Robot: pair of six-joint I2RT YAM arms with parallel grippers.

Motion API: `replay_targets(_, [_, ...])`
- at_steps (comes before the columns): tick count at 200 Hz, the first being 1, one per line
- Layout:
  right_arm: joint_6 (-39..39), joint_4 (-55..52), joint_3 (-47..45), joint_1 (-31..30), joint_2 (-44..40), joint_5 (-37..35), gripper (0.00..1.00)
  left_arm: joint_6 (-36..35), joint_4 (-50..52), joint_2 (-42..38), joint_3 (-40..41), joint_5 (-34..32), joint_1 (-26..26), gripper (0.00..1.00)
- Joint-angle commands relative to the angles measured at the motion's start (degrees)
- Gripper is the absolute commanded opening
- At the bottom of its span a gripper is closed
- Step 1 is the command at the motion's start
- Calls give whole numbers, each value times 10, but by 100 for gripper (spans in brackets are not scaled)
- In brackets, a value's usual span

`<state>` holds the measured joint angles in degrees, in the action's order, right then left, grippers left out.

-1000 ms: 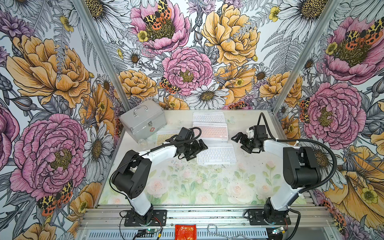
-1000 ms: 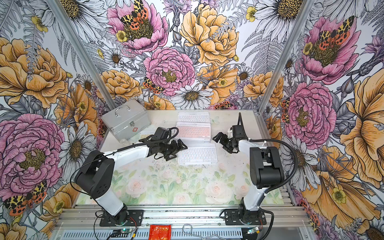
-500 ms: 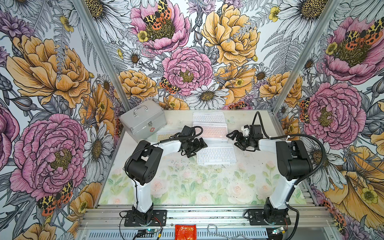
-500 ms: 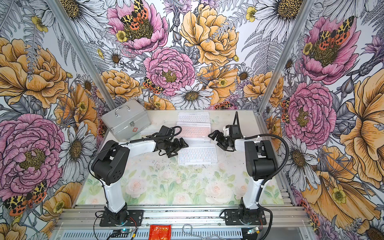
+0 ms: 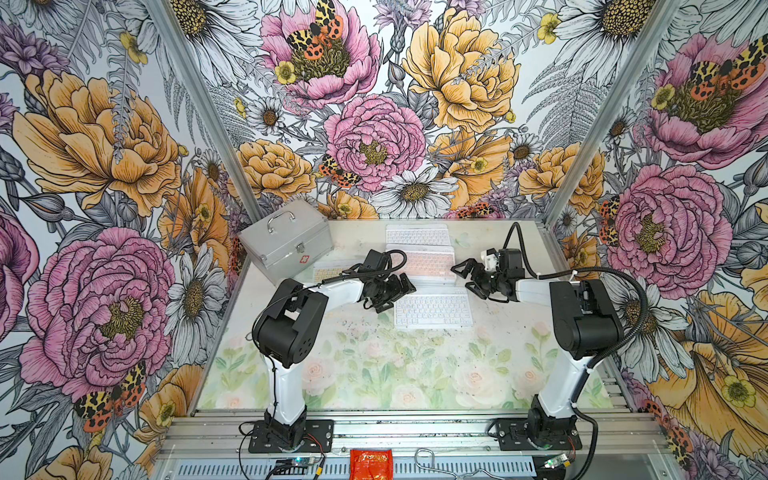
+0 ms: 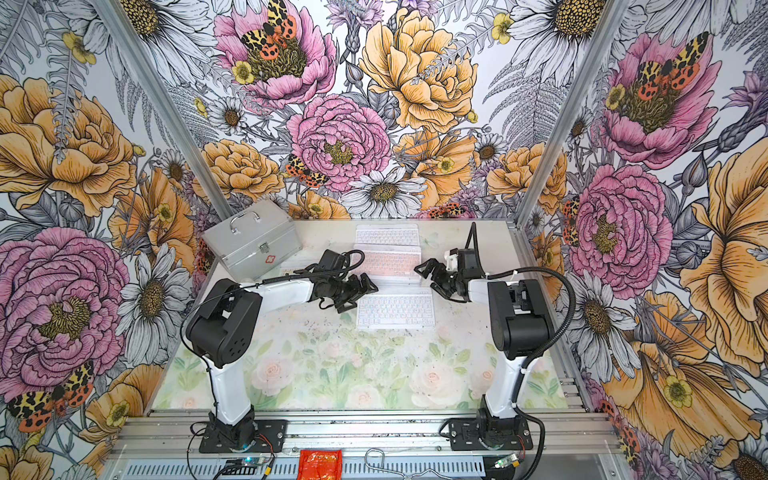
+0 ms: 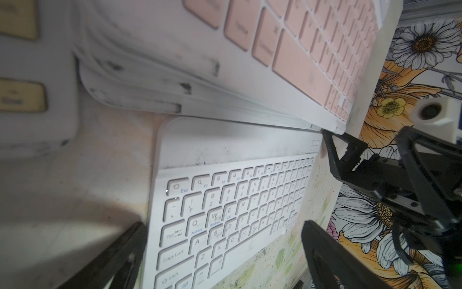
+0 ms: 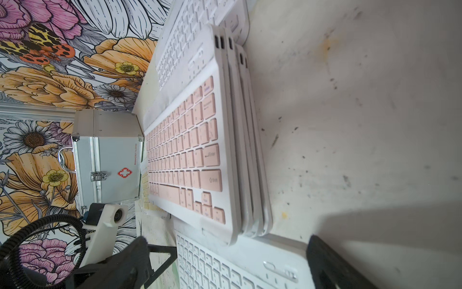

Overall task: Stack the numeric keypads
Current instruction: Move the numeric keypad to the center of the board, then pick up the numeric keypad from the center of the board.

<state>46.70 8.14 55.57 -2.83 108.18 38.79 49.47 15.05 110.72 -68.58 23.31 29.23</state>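
Two grippers: both spread wide, nothing held.
left gripper [image 5: 397, 297]: low over the table [image 5: 374, 365], at 9 o'clock of the front white keypad [image 5: 433, 309], by its back corner; contact unclear.
right gripper [image 5: 462, 277]: at 3 o'clock of the stack [image 5: 424, 266], just beside its edge.
stack: several keypads, pink-keyed one on top, edges staggered; sits at 12 o'clock of the front white keypad, meeting or overlapping its back edge.
back white keypad [image 5: 417, 235]: flat, at 12 o'clock of the stack.
yellow keypad [image 5: 330, 272]: flat, at 9 o'clock of the stack, partly hidden by the left arm.
silver case [image 5: 286, 243]: at 10 o'clock on the table, next to the yellow keypad.
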Motion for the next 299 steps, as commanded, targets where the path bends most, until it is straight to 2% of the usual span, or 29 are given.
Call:
replay_targets(1, [-8,1,-13,-4,-10,-11,100,-3,2,14,1,-4,-3,99])
replay_targets(34, [-41,-47,-20,-2,-31,-55,100,-3,1,15,4,-1,-3,99])
replay_targets(96, [-35,-32,-24,-20,-18,-26,100,-5,-3,17,6,2,-4,99])
replay_targets(158, [-41,-48,-32,-24,-47,-50,100,-6,-4,17,7,3,-5,99])
replay_targets(299, [-37,0,-55,-44,-69,-4,100,-9,-6,18,9,6,-7,99])
